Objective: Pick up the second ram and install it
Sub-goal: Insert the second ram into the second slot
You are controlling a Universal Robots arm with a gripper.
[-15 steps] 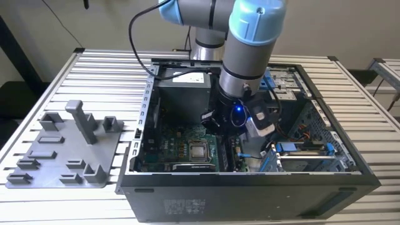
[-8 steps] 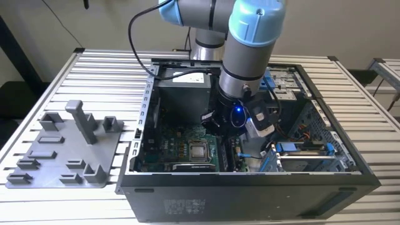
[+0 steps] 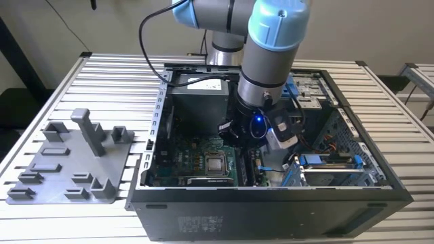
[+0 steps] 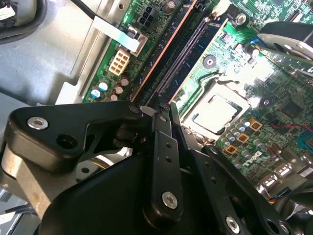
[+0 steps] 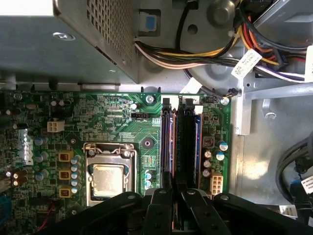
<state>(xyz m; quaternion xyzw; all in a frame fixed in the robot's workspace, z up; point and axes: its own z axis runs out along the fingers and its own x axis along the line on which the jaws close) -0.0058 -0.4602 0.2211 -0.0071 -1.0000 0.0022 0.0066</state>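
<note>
Robot hand (image 5: 177, 208) inside an open computer case (image 3: 271, 203) on a slatted metal bench (image 3: 115, 76).
Fingers nearly closed, apparently gripping a ram stick, above the motherboard's (image 5: 122, 122) memory slots (image 5: 182, 142); grey fixture tray (image 3: 68, 168) at lower left.

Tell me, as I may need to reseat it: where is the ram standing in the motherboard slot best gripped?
Probably the ram by its top edge, pinched across its flat faces, from straight above: it stands thin, on edge, with slots close alongside.
</note>
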